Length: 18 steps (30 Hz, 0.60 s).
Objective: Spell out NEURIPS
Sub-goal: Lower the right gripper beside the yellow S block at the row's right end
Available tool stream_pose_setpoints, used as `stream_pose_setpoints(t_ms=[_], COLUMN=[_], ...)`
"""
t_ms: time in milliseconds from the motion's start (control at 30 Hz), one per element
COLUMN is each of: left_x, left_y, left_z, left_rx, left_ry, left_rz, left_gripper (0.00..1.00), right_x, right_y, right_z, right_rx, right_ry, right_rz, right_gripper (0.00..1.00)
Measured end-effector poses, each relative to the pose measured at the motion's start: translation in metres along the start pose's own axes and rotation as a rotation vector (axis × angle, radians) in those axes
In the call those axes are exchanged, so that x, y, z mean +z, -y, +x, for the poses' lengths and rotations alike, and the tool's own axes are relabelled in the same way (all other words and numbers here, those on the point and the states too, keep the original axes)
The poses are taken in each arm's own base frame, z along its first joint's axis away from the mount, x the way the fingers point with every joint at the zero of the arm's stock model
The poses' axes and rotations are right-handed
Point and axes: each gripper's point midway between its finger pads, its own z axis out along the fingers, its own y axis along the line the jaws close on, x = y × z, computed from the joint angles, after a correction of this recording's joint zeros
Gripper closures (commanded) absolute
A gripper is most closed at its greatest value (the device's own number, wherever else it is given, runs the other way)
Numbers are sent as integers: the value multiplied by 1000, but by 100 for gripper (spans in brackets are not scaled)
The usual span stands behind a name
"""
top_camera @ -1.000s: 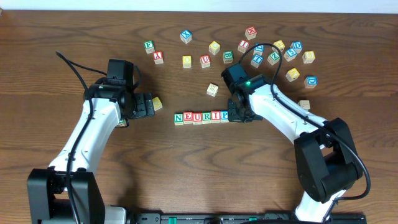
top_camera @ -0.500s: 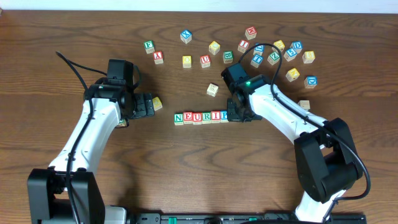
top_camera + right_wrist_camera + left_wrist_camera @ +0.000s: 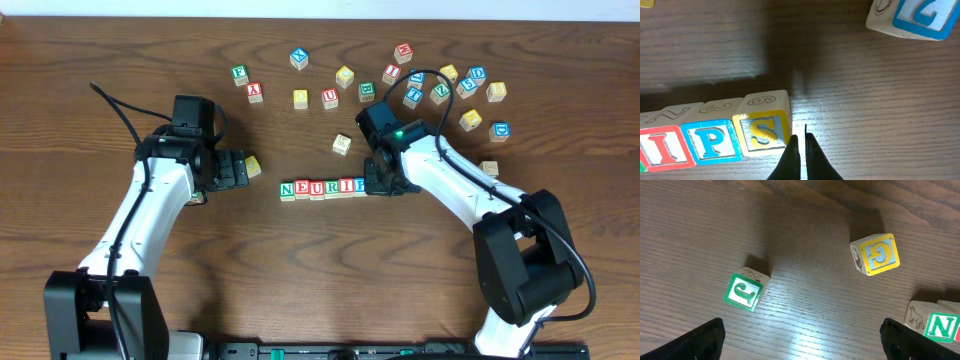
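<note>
With the far table edge taken as 12 o'clock in the overhead view, the row of lettered cubes point(image 3: 323, 188) is found at the centre of the table point(image 3: 300, 280). It is laid from 9 to 3 o'clock, each cube touching its neighbour. The N cube point(image 3: 941, 326) closes the 9 o'clock end, and the I cube point(image 3: 665, 150), P cube point(image 3: 711, 141) and S cube point(image 3: 762, 131) close the 3 o'clock end. The right gripper point(image 3: 800, 145) is set just beside the 3 o'clock face of the S cube with its fingers pressed together and nothing between them; contact with the cube cannot be confirmed. The left gripper point(image 3: 802, 337) is positioned at 9 o'clock of the row, its fingers spread wide and nothing held. Bare wood is left at 6 o'clock of the row, bounded on both sides by the arms. At 12 o'clock the room is narrowed by a single pale cube point(image 3: 342, 144) near the row. Beyond it, scattered loose cubes point(image 3: 440, 90) are spread along the far edge from 11 to 2 o'clock. A yellow-faced cube point(image 3: 876, 254) is placed between the left gripper and the N cube, apart from both. A green-faced cube point(image 3: 744, 292) lies under the left wrist camera. A blue-faced cube point(image 3: 920, 17) lies clear of the S cube, at 1 o'clock of it in the right wrist view.
</note>
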Motion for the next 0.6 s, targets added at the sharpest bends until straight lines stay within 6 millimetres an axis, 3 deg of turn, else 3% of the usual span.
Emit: stream_pose_setpoints(t_ms=[333, 600], left_x=[0, 0], left_y=[0, 0], left_z=[0, 0], left_rx=[0, 0], left_ry=[0, 0], left_rz=[0, 0], left_gripper=[2, 2], right_x=[0, 0], right_y=[1, 18], right_z=[1, 2], right_rx=[0, 3], right_ry=[-3, -5], right_rz=[4, 80], right_gripper=[99, 99])
